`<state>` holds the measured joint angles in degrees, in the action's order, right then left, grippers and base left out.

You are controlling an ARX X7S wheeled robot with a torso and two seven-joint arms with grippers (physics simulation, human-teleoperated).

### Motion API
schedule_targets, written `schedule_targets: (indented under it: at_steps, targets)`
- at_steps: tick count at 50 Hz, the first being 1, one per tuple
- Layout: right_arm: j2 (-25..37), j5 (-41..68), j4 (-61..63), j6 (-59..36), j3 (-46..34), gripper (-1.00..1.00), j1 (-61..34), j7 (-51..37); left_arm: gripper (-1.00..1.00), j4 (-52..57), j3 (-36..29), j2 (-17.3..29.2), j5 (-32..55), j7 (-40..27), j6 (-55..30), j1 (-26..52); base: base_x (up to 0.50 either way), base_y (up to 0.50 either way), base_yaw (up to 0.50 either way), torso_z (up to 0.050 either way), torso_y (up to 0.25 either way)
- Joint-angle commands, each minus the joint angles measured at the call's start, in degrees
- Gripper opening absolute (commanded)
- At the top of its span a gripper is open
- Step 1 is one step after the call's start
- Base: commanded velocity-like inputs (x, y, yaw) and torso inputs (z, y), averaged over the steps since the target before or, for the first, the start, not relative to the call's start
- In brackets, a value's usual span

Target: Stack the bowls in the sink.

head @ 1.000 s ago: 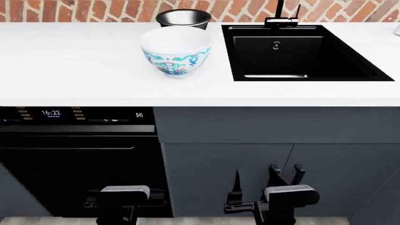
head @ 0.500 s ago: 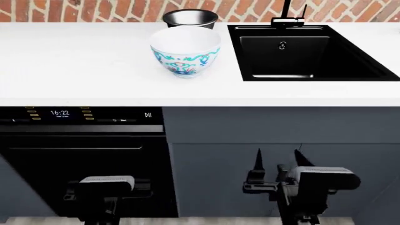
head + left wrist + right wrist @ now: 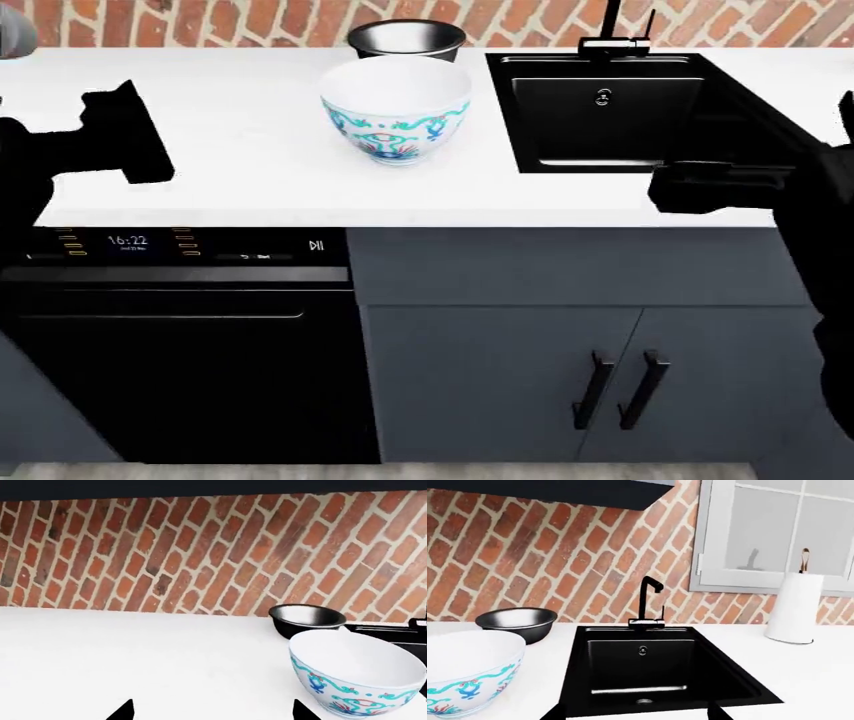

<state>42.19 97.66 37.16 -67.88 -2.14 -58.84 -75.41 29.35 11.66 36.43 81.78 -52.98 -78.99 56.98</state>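
The patterned white bowl (image 3: 395, 105) sits on the white bench (image 3: 200, 140) in the upper middle of the head view, just left of the sink (image 3: 654, 110). The glossy black bowl (image 3: 406, 38) stands right behind it, near the brick wall (image 3: 240, 20). Both bowls are outside the basin, unstacked. The black faucet (image 3: 614, 35) rises at the sink's back edge, and a paper towel roll (image 3: 793, 607) stands on the bench beyond the sink.

The left claw (image 3: 210, 712) shows two dark fingertips spread wide apart with nothing between them. The right claw (image 3: 637, 712) shows the same, spread and empty, facing the sink. An oven (image 3: 174, 340) fills the lower left.
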Motion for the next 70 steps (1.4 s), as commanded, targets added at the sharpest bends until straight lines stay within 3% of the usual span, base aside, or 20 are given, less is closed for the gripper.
schedule_targets:
  at_steps: [1, 14, 22, 70]
  targets:
    - [7.47, 14.83, -5.68, -0.86, -12.92, 1.0, -17.74, -13.3, 1.0, -8.5, -11.75, 10.22, 20.65, -17.29, -8.93, 21.75, 0.0, 0.0, 0.0, 0.0, 0.0]
    - [8.53, 12.0, -4.79, -0.04, -13.38, 1.0, -16.42, -10.09, 1.0, -15.24, -27.14, 16.62, 29.86, -27.89, -8.4, 32.91, 0.0, 0.0, 0.0, 0.0, 0.0]
    - [8.12, 10.57, -3.82, 1.67, -11.58, 1.0, -14.58, -6.8, 1.0, -17.97, -33.36, 18.68, 34.49, -31.45, -6.96, 37.64, 0.14, 0.0, 0.0, 0.0, 0.0]
    - [6.97, 9.61, -3.96, 3.62, -13.14, 1.0, -15.6, -3.83, 1.0, -18.27, -40.87, 21.21, 38.08, -28.71, -1.88, 42.93, 0.5, 0.0, 0.0, 0.0, 0.001]
